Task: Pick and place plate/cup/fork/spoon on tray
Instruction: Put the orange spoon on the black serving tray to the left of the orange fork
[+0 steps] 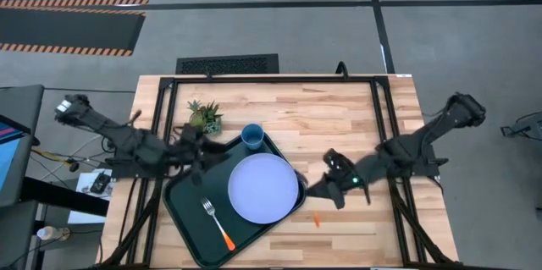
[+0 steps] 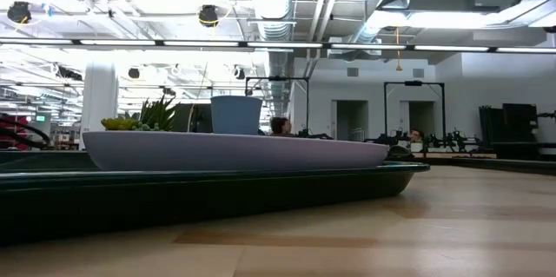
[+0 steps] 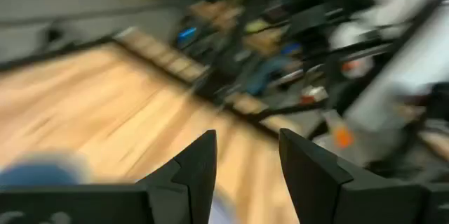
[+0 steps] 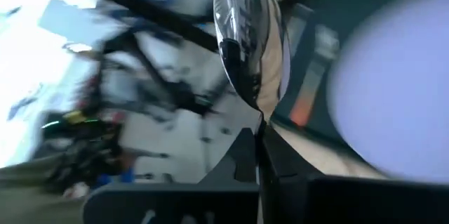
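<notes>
Spoon delivery looks like the step in hand. The small metal spoon with its silver oval bowl is pinched between the fingers of the right gripper, bowl sticking out beyond the fingertips in the right wrist view; its orange handle tip shows just below the gripper in the high view. That gripper sits at about 3 o'clock of the large round pale lavender-blue plate, just off the near corner of the big dark green rectangular tray.

On the tray already: the plate, the small blue round cup at the plate's 11 o'clock, and the small metal fork with orange handle at its 7 o'clock. A small green spiky potted plant stands on the wooden table beyond the tray's far corner.

The left gripper hangs over the tray at the plate's 10 o'clock, its fingers parted and empty.

Next, I judge, the right arm must carry the spoon over the rim to bare tray floor, probably toward 6 o'clock of the plate near the fork, lower it and let go without clipping the plate.
</notes>
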Controlling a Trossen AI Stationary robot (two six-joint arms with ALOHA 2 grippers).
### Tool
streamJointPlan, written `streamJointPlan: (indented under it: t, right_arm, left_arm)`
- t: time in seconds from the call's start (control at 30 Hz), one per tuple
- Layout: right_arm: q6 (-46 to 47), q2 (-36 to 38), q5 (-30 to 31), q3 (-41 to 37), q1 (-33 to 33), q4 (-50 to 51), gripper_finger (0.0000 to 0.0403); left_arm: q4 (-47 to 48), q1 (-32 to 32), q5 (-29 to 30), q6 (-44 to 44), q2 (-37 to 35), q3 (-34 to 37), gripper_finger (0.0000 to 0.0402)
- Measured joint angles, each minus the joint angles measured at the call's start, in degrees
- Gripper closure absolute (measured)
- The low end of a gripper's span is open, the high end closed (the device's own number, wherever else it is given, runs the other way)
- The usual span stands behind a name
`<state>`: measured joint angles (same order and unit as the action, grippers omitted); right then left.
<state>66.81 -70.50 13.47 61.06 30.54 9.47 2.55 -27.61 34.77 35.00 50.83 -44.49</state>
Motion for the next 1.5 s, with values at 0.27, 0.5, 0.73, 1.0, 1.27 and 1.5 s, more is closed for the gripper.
streamJointPlan:
  t: [0.27, 0.5, 0.73, 1.0, 1.27, 1.5]
  right_arm:
    - [-8.7, -5.4, -13.7, 0.0, -8.2, -17.4, 0.0402]
    - [-8.4, -12.0, -22.3, -0.1, -12.3, -26.3, 0.0401]
    - [-8.4, -15.2, -26.8, -0.1, -15.3, -31.4, 0.0399]
    - [-9.3, -15.0, -27.6, 0.0, -17.8, -31.6, 0.0398]
    - [-9.5, -15.1, -28.6, -0.1, -19.4, -31.5, 0.0396]
    - [-8.8, -15.1, -29.0, 0.0, -20.2, -30.9, 0.0395]
  left_arm:
    - [-15.5, 14.6, -26.0, -13.8, 3.4, 0.0, 0.0262]
    - [-21.0, 19.3, -36.5, -14.4, 9.4, 0.0, 0.0262]
    - [-26.4, 19.9, -44.6, -13.4, 13.1, 0.0, 0.0262]
    - [-26.7, 19.9, -45.2, -12.9, 13.0, 0.0, 0.0262]
    - [-26.5, 20.1, -43.5, -12.8, 13.0, 0.0, 0.0262]
    - [-28.0, 20.5, -43.6, -12.0, 15.5, -0.1, 0.0262]
